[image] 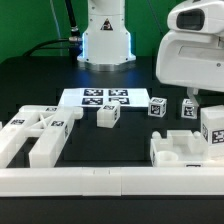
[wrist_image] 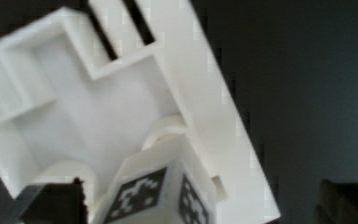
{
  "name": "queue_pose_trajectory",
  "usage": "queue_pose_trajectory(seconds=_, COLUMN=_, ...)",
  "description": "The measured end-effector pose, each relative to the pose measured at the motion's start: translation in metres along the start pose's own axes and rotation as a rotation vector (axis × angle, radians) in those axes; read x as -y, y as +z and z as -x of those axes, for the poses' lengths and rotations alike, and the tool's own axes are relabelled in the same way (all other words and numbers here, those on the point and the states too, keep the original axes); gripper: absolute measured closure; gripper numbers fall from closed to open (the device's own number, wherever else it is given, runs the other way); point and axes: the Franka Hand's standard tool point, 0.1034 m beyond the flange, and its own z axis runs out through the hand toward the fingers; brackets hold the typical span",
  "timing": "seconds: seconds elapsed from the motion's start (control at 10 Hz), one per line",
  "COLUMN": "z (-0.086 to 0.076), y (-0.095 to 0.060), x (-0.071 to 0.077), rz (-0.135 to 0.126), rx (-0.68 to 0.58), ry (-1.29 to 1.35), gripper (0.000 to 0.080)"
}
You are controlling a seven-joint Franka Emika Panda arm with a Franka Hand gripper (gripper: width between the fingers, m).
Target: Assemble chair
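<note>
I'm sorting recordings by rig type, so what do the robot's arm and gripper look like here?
The arm is glossy white, with rounded casings and a dark recess near its top. Its white base has a bluish glow low down, and a black cable runs beside it. The gripper has dark fingers. A warning triangle is visible on the arm.

bare table (image: 115, 145) between chair slabs (image: 35, 135) and seat block (image: 180, 150), small cube (image: 107, 116) nearby
</note>
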Motion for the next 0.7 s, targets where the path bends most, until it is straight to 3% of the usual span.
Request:
queue_pose_trajectory(seconds=0.5, z=-0.009, y=-0.002, x=-0.016, rz=-0.003, rx=-0.002, ry=-0.056, gripper=0.015)
queue_pose_trajectory(seconds=0.7, z=-0.018, y=-0.008, x=-0.014, rz=-0.007, rx=-0.007, ry=-0.054, gripper=0.015)
